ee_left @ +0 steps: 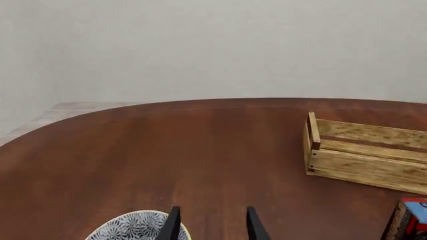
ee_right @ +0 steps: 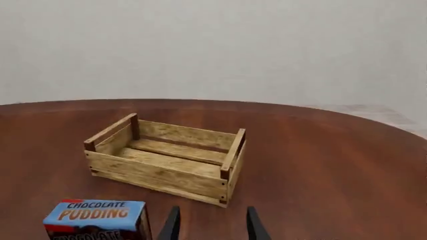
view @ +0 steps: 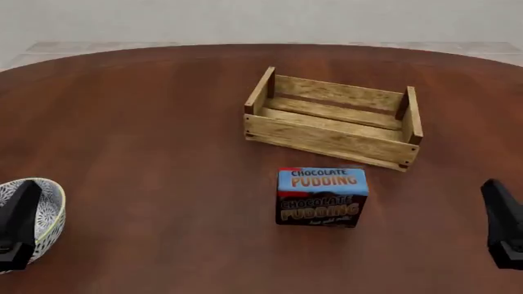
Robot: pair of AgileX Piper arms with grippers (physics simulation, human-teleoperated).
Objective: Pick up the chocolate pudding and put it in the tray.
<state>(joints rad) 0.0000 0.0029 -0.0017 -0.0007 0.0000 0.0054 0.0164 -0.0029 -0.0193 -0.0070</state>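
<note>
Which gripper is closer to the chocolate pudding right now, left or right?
Right. The right gripper sits at the front view's right edge, level with the chocolate pudding. The left gripper is farther off at the left edge, over the bowl. Both are empty.

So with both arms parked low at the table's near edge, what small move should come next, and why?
Probably swing the right tool left and forward to hover over the chocolate pudding. The carton stands untouched on the table just in front of the empty tray, and the right tool looks open and slightly nearer to it than the left tool, which sits by the bowl.
</note>
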